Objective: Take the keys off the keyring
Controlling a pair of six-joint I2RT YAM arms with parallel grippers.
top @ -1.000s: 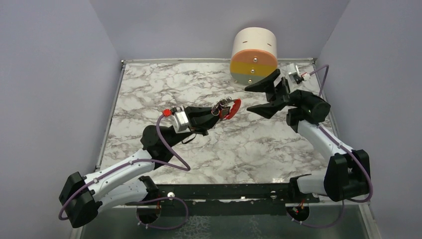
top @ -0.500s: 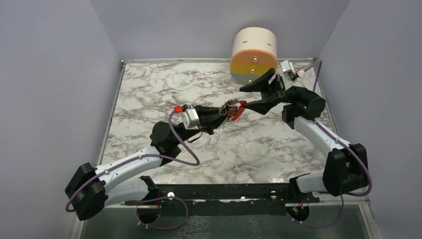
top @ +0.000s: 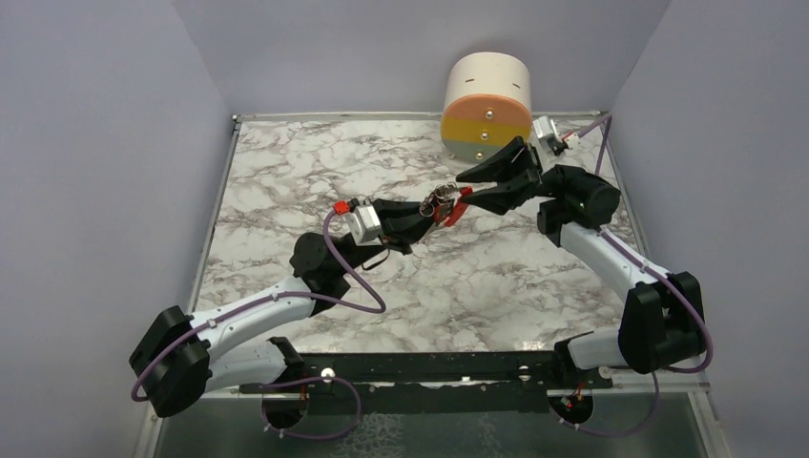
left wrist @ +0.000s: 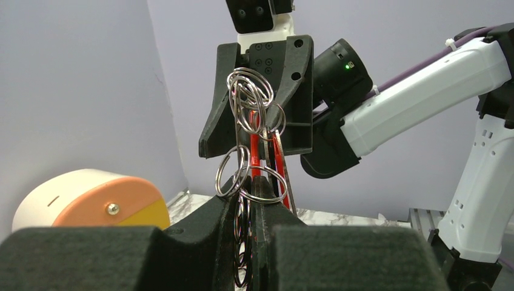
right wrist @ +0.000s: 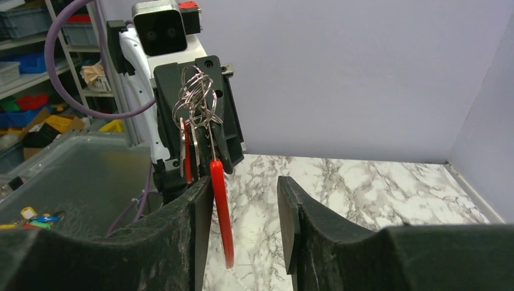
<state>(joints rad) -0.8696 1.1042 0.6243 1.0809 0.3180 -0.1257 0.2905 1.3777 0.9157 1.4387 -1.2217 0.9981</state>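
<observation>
Keyring point(left wrist: 251, 115) pinched in left gripper point(left wrist: 248, 203), held aloft over marble table point(top: 286, 191), presenting it to other arm. Right gripper point(right wrist: 245, 200) part-spread, flanking red clip point(right wrist: 222, 212), not yet clamped. 2 keys too tangled to pick out.

This is a robotics lab, set up as a closed test cell. A white-and-black left arm point(top: 243, 322) and right arm point(top: 611, 256), trailing purple cables, are bolted to a black rail point(top: 429, 366) at the near edge of a marble-patterned table point(top: 277, 181), with plain lavender walls point(top: 95, 143) on its left, right and far sides. Outside the cell, the right wrist view shows open shelves point(right wrist: 60, 57) stacked with blue and grey bins point(right wrist: 17, 68), and a big grey tote point(right wrist: 79, 173) holding small coloured items.
</observation>
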